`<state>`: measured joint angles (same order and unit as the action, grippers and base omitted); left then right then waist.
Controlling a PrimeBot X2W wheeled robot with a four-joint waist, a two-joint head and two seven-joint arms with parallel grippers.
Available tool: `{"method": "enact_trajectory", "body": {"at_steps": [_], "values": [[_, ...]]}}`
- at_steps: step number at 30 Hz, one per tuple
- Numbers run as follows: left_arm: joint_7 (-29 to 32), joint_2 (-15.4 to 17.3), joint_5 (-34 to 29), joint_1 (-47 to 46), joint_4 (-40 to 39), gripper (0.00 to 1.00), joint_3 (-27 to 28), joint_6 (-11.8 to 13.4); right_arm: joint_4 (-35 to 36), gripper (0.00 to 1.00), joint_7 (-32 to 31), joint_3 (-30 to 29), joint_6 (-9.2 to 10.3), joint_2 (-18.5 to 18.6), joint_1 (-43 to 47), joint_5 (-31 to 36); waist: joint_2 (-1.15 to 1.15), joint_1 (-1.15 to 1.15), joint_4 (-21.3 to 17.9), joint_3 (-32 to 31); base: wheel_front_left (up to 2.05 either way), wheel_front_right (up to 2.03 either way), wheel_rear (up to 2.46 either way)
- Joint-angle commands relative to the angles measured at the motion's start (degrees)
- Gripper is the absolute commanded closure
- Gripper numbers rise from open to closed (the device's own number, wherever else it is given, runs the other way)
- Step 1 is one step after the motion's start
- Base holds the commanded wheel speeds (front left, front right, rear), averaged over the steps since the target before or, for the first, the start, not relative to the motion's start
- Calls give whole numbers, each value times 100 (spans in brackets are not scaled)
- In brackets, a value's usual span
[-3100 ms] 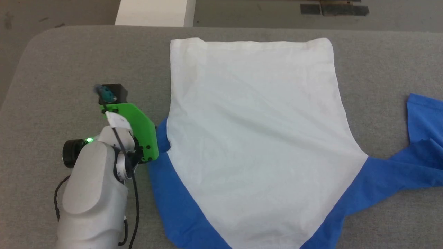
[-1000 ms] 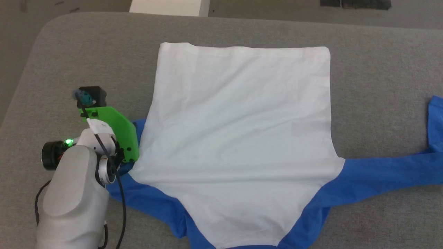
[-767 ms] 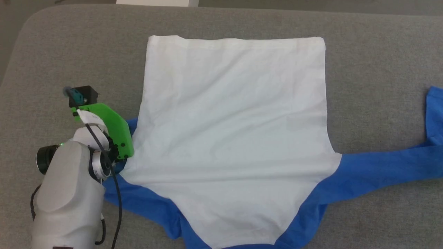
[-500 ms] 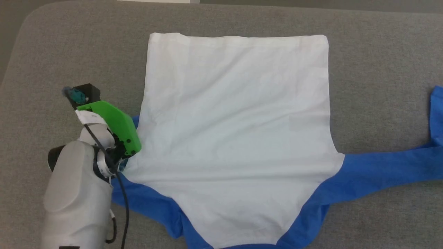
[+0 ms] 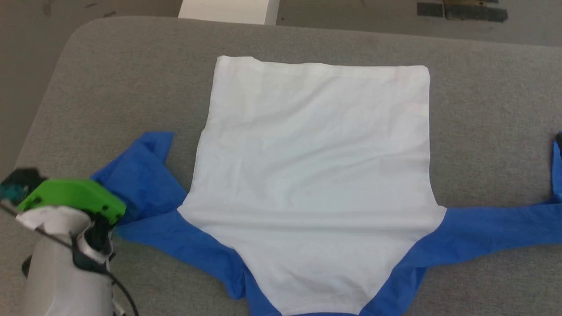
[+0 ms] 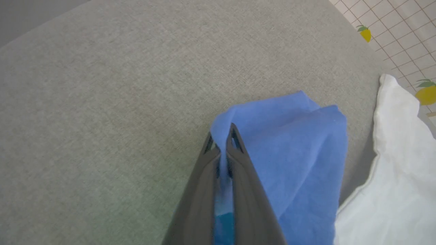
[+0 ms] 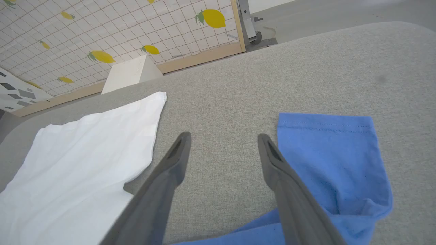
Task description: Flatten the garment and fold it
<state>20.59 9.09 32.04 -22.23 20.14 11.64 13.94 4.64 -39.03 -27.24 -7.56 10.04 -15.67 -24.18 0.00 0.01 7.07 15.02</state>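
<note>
1. White cotton with royal-blue sleeves: the garment (image 5: 316, 175) lies spread in the middle of the grey bench (image 5: 109, 79), hem on the far side from the robot. Its white body is mostly smooth, with only faint creases.
2. The left sleeve (image 6: 293, 143) is the untidy part. It sits bunched and doubled over just beside the body, not drawn out straight.
3. The left pincer (image 6: 221, 136) is clamped on a fold of that sleeve near its edge, with blue cloth pinched between the two dark fingers and rising in a small peak at the tips.
4. To do this step well, I judge the pull should run outward and low — away from the body, along the bench — so the sleeve unrolls without dragging the white panel askew.
5. Watch the shoulder seam: if the body starts to slide, the pull is too strong. Let go once the sleeve lies single and flat.
6. The right sleeve (image 7: 327, 153) stretches out on the other side, its cuff flat.
7. The right pincer (image 7: 223, 139) hovers over bare bench just beside that cuff, jaws wide apart and gripping nothing — free to pin the body if needed.
</note>
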Motion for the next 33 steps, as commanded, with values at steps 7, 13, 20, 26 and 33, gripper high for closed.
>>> {"method": "enact_trajectory", "body": {"at_steps": [7,13,20,26,33], "values": [[-77,-140,312,740,-285,100,367,214,-64,0,32,54,8,-59,127,69,0,-1,114,-274,0,0,0],[-532,-75,328,861,-810,0,377,-178,-124,0,54,122,8,-120,202,62,0,-1,73,-495,0,0,0],[-2228,76,-434,1399,-1620,0,113,-799,-235,0,170,236,8,-239,366,26,0,-1,-114,-724,0,0,0],[-3359,-122,-1050,1956,-1811,0,-269,-997,-355,0,133,184,8,-318,582,60,0,-1,-212,-800,0,0,0],[-3551,-380,-1326,2239,-2073,0,-420,-1068,-553,0,-190,-108,8,-143,437,273,0,-1,-253,-652,0,0,0]]}}
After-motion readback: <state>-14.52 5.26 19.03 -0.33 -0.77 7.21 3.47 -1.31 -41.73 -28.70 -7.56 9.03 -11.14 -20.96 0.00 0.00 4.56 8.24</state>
